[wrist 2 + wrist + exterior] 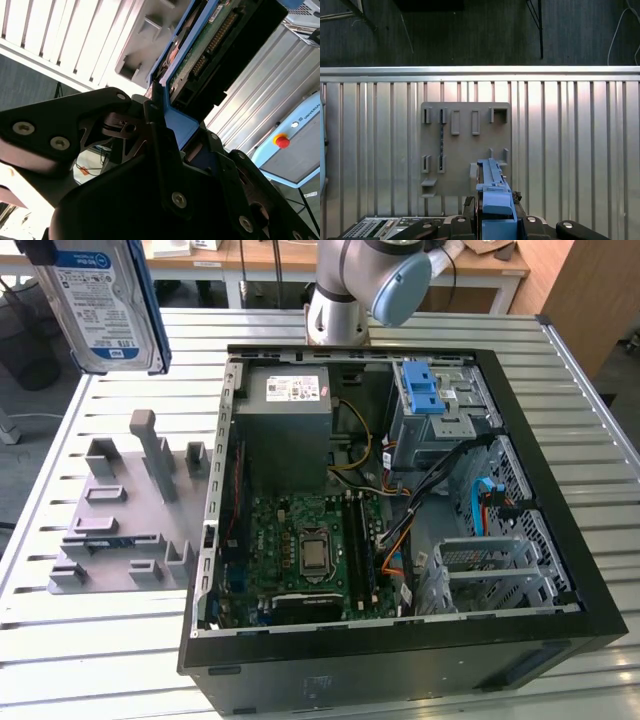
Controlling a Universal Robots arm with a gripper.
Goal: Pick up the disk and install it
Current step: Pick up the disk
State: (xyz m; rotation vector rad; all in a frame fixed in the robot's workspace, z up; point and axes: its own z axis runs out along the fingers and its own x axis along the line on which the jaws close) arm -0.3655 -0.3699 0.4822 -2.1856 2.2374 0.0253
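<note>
The open computer case lies on its side on the slatted metal worktop. It holds a grey power supply at the far end, a green motherboard below it and a grey drive cage with a chunky blue latch. A second, barred cage sits near the front corner, and black, blue and orange cables run between the cages. To the exterior view's left of the case, a grey fixture plate with upright slots and pegs rests on the worktop. No disk stands in its slots. The disk is not in the case: it hangs upright at the exterior view's upper left, clear of the worktop, above the plate's side of the scene. Its blue-and-white label faces the camera, and the print is too small to make out. The power supply carries a white sticker, equally unreadable. In the second wrist view the black jaws are closed narrowly on the disk, one on each side of its blue frame, with its green circuit board showing beyond them. In the first wrist view the disk appears edge-on between the jaws, with the plate and worktop beyond it.
</note>
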